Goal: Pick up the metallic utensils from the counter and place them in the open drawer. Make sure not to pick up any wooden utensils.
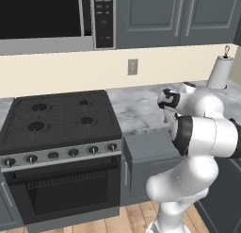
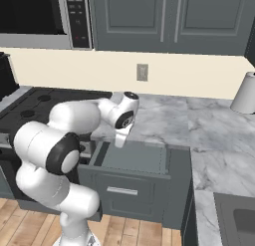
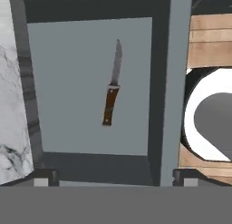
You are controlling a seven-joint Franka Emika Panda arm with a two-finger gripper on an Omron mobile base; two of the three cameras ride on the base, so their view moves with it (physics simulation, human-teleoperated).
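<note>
A metallic knife [image 3: 112,89] with a silver blade and dark brown handle lies flat on the floor of the open drawer [image 3: 68,82], alone there. My gripper [image 3: 115,177] hangs above the drawer, open, with nothing between its widely spread fingertips [image 3: 45,177]. From the base, the gripper [image 1: 168,116] [image 2: 119,140] points down over the slate-grey drawer [image 1: 150,149] [image 2: 134,190], just in front of the marble counter [image 1: 141,104] [image 2: 214,135] edge. The second metallic utensil and the wooden spoons are out of view.
A black stove [image 1: 61,119] stands left of the drawer. A paper towel roll [image 1: 220,71] [image 2: 246,93] sits at the counter's back right. A sink [image 2: 239,220] lies at the near right. Wooden floor [image 3: 208,41] shows past the drawer front.
</note>
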